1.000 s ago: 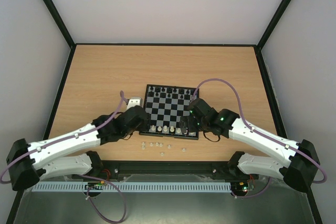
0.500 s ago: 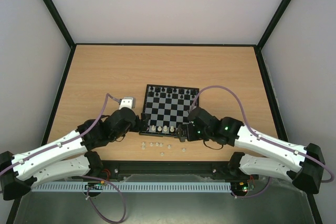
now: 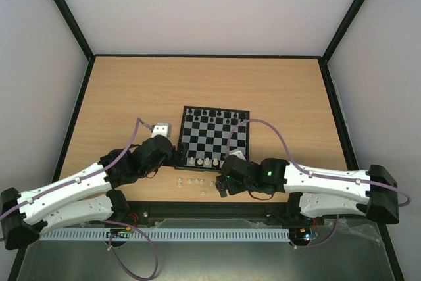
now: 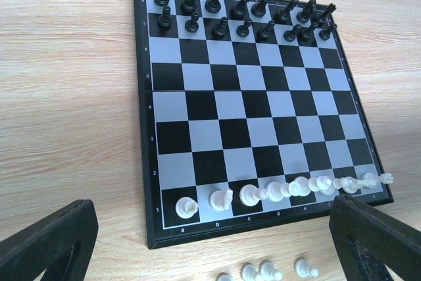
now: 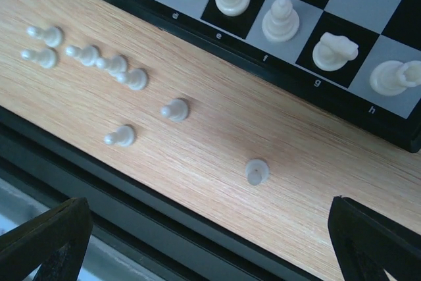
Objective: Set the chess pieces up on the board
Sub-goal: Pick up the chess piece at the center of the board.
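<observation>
Swinging back off the board (image 3: 215,137), my right fingers (image 5: 371,238) hung spread and empty over the tabletop (image 3: 131,90); my left fingers (image 4: 52,241) gaped too. Black pieces (image 4: 243,18) and white back rank (image 4: 276,190) stood set; eight white pawns (image 5: 175,110) lay off-board.

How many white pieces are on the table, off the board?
8 white pieces, all on the table near the board: five clustered, two nearer the table's edge, one alone.
</observation>
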`<state>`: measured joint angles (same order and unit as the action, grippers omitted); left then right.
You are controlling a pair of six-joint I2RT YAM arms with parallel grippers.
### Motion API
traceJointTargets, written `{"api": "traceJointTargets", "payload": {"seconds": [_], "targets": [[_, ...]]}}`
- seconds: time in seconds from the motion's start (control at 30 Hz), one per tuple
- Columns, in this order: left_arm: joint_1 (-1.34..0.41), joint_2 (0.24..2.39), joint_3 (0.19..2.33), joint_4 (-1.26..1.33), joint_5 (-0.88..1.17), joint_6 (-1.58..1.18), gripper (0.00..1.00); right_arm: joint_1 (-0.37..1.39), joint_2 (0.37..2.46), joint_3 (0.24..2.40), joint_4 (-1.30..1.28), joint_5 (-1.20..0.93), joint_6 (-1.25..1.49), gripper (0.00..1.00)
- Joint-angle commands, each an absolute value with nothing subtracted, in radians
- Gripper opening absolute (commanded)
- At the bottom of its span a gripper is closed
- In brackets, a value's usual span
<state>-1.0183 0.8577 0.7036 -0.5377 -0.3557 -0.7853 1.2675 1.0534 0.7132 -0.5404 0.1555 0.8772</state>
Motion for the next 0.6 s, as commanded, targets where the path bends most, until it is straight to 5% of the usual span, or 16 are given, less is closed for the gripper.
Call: {"api": "traceJointTargets", "payload": {"seconds": [0.0,0.57], "targets": [[-1.023,0.873,0.697,-0.541,-0.355,-0.781,0.99,1.308,1.105,0.730,-0.606,0.244,0.912,0.99],[-1.023,0.872,0.701,-0.556,-0.348,-0.793,0.99,1.384,1.011,0.716,-0.664,0.349,1.009,0.99]]}}
